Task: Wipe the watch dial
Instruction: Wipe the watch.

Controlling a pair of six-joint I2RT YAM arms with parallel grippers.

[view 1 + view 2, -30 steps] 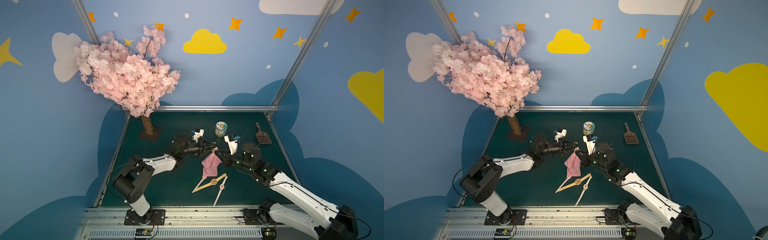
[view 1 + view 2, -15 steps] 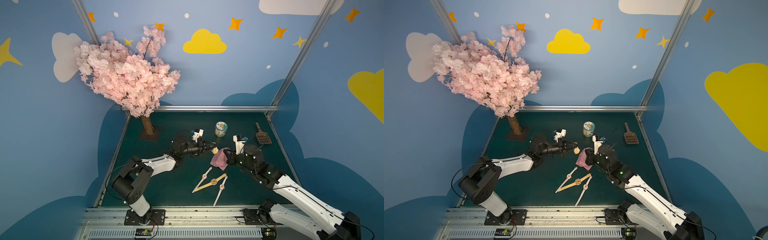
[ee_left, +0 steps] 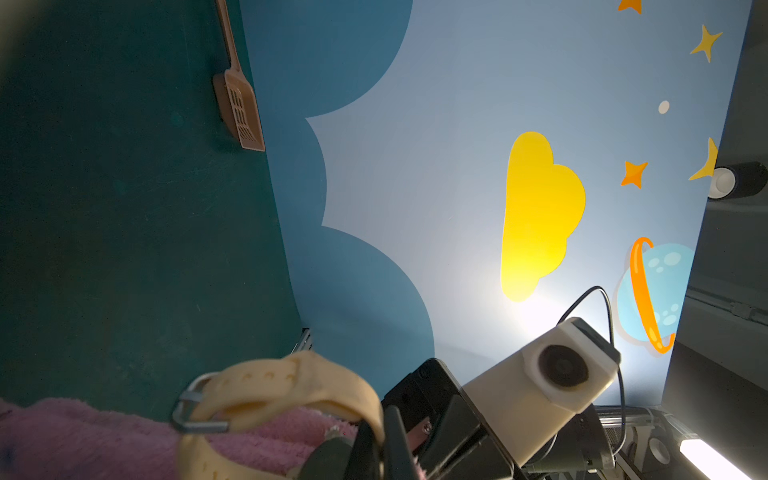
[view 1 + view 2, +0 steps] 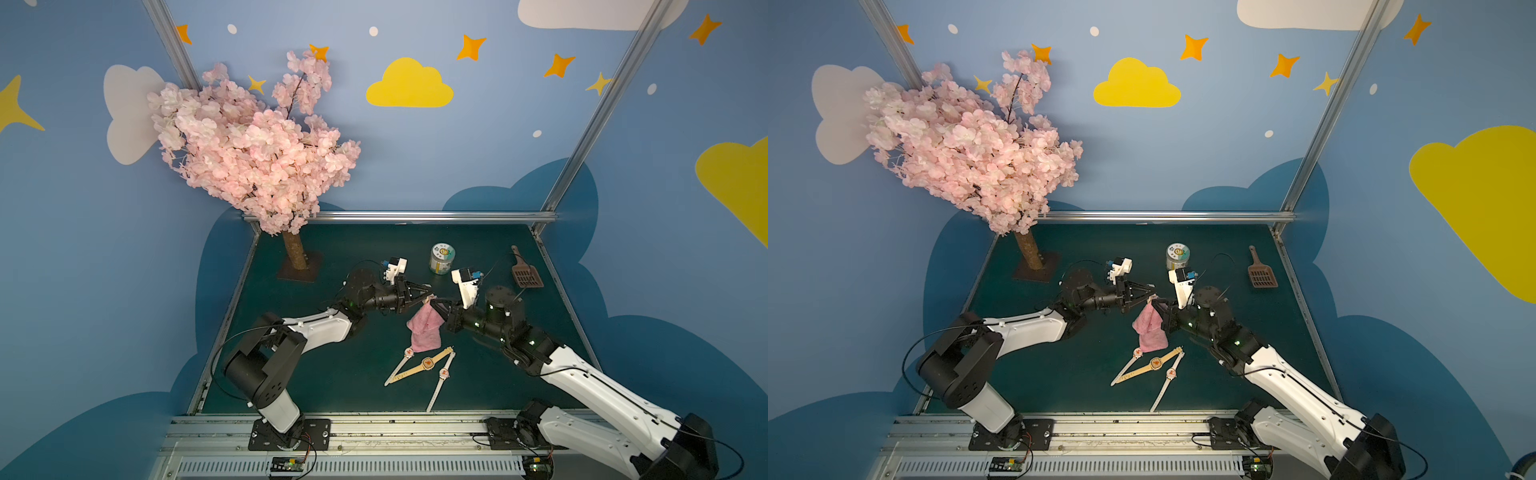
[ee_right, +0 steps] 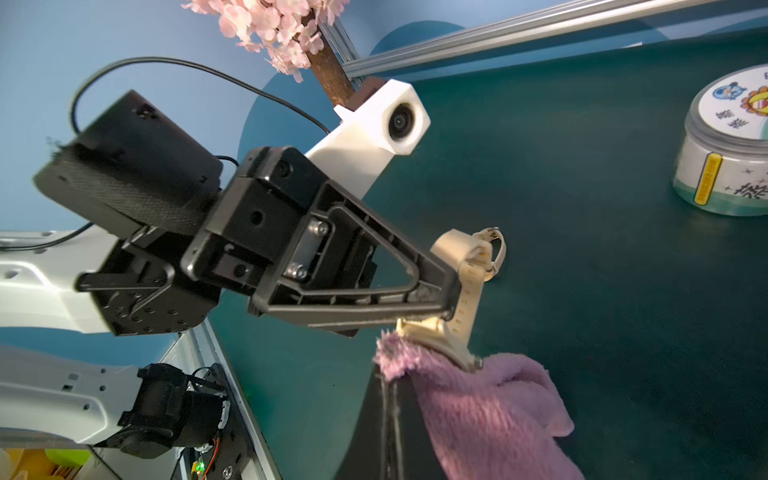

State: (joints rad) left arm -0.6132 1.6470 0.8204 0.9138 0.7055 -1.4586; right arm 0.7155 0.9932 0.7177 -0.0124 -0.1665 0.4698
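Both top views: seeing left gripper (image 4: 429,296) clamped tight on a cream watch (image 4: 432,296), held up off the surface (image 4: 332,374), near the jar (image 4: 441,258) on its side facing the arm bases. Seeing right gripper (image 4: 435,306) pinched closed on a pink cloth (image 4: 424,330), tip to tip with the left one, with the cloth's top touching the watch and the rest hanging down. Counting three more watches (image 4: 427,363) flat on the surface, farther from the jar than the cloth, fanned out with straps crossing. Noting a brown scoop (image 4: 525,276) beside the jar on the right arm's side. Noting a pink tree (image 4: 257,166) well apart from the jar on the left arm's side.

Left wrist view: seeing the strap (image 3: 282,386) curled in a loop with its metal buckle (image 3: 199,415), resting against the cloth (image 3: 83,436). Spotting the scoop (image 3: 241,112) on the surface beyond. Can't make out the left gripper's own fingers here. Seeing the right arm's camera (image 3: 557,374) close by.

Right wrist view: confirming left gripper (image 5: 449,305) closed on the strap (image 5: 469,282), no gap showing. Confirming right gripper (image 5: 390,407) closed on the cloth (image 5: 490,415) edge, cloth pressed against the watch where strap meets case. Can't see the dial face, so can't tell whether the cloth covers it. Seeing the jar (image 5: 727,145) upright, near the watch but apart from it.
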